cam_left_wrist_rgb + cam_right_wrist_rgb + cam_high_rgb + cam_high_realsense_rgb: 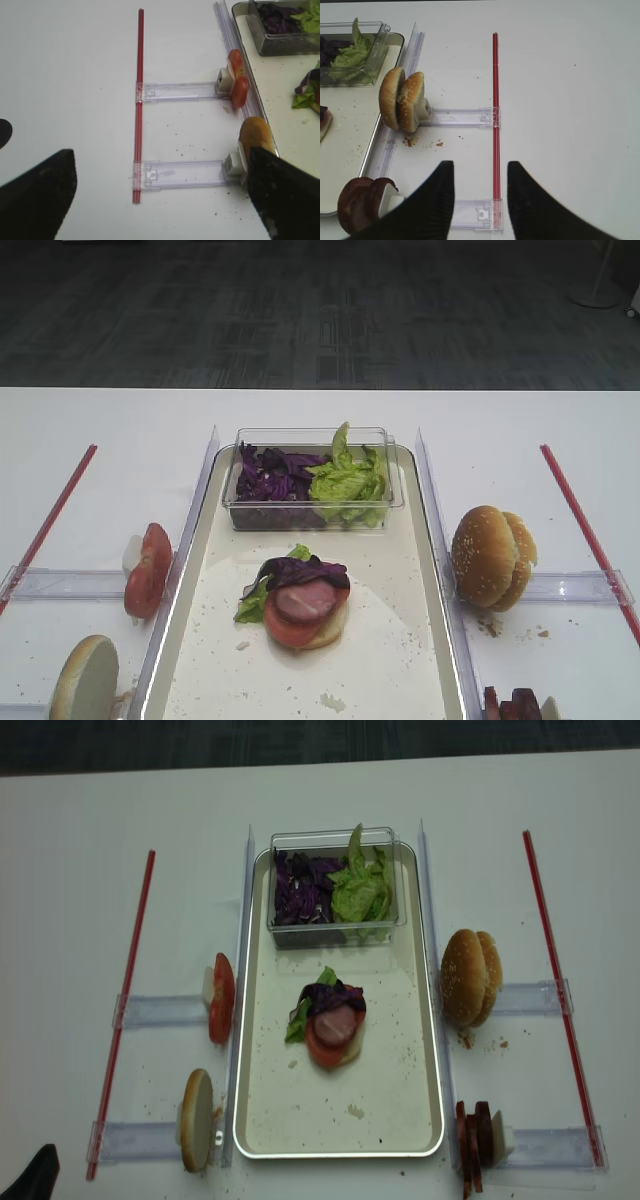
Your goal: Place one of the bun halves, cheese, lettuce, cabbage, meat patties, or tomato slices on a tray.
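Silvery metal, the tray (436,600) lies in the middle of the white table (100,430), and on its floor we see a half-built stack: a bun base, a tomato slice, a meat patty (305,600), some lettery green leaf and purple cabbage (300,570) on top. More cabbage and lettuce (348,480) wait in the clear tub (312,437) at the far end of the tray. Outside the rim, the bun halves (492,556) stand on edge on the right, two tomato slices (147,570) and one more bun half stand on the left, and dark patties (473,1140) stand at the near right corner. The right gripper (481,192) hovers over the bare table beside these patties, its fingers apart with nothing between them. The left gripper (160,192) has its fingers spread wide, also with nothing in them, over the table on the left near the bun half. We judge that the stack lacks mostly its top bun, so the right arm could go to the standing pair, take only the outer half by its edges, and set it level on the stack without pushing the cabbage off; a soft squeeze is better, because bread dents easily. We find no brand, label or readable writing anywhere.
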Motion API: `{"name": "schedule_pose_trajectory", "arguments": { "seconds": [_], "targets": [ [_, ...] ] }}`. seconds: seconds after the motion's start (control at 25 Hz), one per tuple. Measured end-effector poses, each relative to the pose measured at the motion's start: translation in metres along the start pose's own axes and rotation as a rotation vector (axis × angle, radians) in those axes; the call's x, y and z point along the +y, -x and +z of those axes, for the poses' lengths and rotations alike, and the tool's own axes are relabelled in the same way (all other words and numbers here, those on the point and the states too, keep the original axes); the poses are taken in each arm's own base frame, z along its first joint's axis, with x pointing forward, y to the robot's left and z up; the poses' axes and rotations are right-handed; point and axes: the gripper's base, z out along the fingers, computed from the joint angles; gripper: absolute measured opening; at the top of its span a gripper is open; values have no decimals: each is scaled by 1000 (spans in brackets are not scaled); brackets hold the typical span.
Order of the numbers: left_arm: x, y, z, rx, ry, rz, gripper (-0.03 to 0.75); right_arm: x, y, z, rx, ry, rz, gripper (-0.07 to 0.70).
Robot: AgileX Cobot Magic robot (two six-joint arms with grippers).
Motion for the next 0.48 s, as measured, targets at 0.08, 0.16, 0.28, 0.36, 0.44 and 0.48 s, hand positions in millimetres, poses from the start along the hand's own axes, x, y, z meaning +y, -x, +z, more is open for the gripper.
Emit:
{"name": "schedule_pose_trajectory", "arguments": {
  "seconds": [0.08, 0.16, 0.28, 0.36, 0.44, 0.48],
  "targets": [
    [0, 0, 0, 0, 0, 0, 630, 0, 0, 0, 0, 0, 0, 356],
    [0, 0, 0, 0, 0, 0, 630, 0, 0, 0, 0, 0, 0, 443],
    [0, 0, 0, 0, 0, 0, 630, 0, 0, 0, 0, 0, 0, 556],
    [0, 0, 0, 0, 0, 0, 629, 0, 0, 0, 0, 0, 0, 596],
    [0, 0, 0, 0, 0, 0, 629, 0, 0, 0, 0, 0, 0, 609],
    [0, 0, 0, 0, 0, 0, 629, 0, 0, 0, 0, 0, 0, 613]
  ]
}}
